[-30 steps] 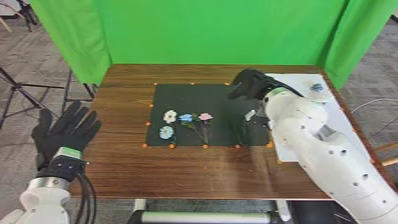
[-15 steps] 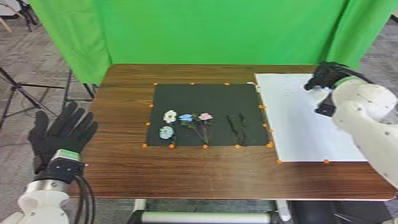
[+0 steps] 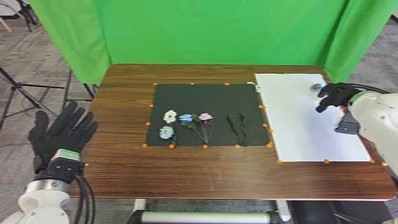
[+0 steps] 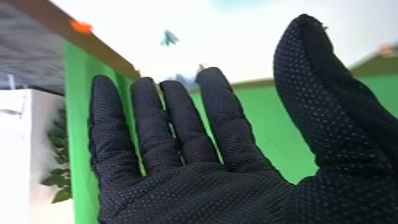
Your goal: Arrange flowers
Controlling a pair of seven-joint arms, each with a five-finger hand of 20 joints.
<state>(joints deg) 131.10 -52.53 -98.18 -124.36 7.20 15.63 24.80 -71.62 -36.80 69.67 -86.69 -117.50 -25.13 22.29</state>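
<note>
Zero grip by right hand (image 3: pixel 335 96) at 3 o'clock or left hand (image 3: pixel 60 137) at 9, both open-fingered; possible shift of blue flower (image 3: pixel 316 87) on white sheet (image 3: pixel 306 137), right hand's 10 o'clock, from glove brush.

1. Flowers: five — a white flower (image 3: pixel 170 116), a pink flower (image 3: pixel 205 116), a blue flower (image 3: pixel 186 118), a pale-blue flower (image 3: pixel 166 132), and a bluish flower (image 3: pixel 316 87) at the white sheet (image 3: pixel 311 135).
2. Leafy stems (image 3: pixel 233 125): two.
3. Sheets: two — the white one, plus a black sheet (image 3: pixel 204 95).
4. Tables: one table (image 3: pixel 178 175).
5. Robot hands: two, left hand (image 3: pixel 62 135) and right hand (image 3: pixel 336 96).
</note>
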